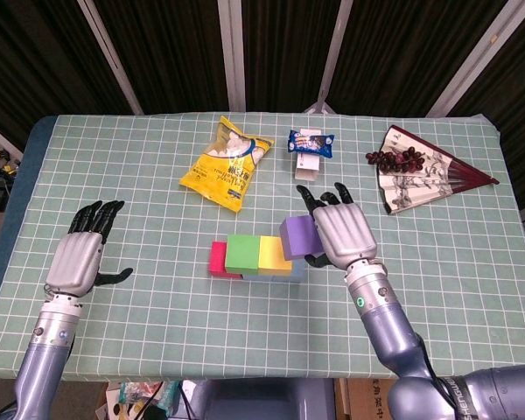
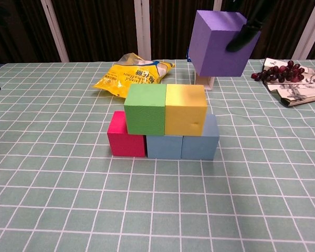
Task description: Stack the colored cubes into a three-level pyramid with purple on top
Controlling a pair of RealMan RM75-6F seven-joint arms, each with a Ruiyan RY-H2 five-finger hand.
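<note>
We hold the purple cube point(image 2: 220, 43) in our right hand point(image 1: 339, 232), fingers wrapped around it from the right side, and it hangs in the air above the stack, clear of it. The relation that matters is its offset: in the chest view the cube sits up and to the right of the seam between the green cube point(image 2: 145, 108) and the yellow cube point(image 2: 185, 109), mostly beyond the yellow cube's right edge and tilted rather than level. We judge the coming move needs a shift left and a squaring-up before lowering onto that seam.

The base row shows a red cube point(image 2: 125, 141) at the left and two blue cubes point(image 2: 182, 145) beside it. Our left hand point(image 1: 77, 260) is held open above the desk point(image 1: 157, 332) well to the left, holding nothing, so the right is plainly nearer.

The head view shows the hand's grip; the chest view alone shows the cube's height over the second level.
</note>
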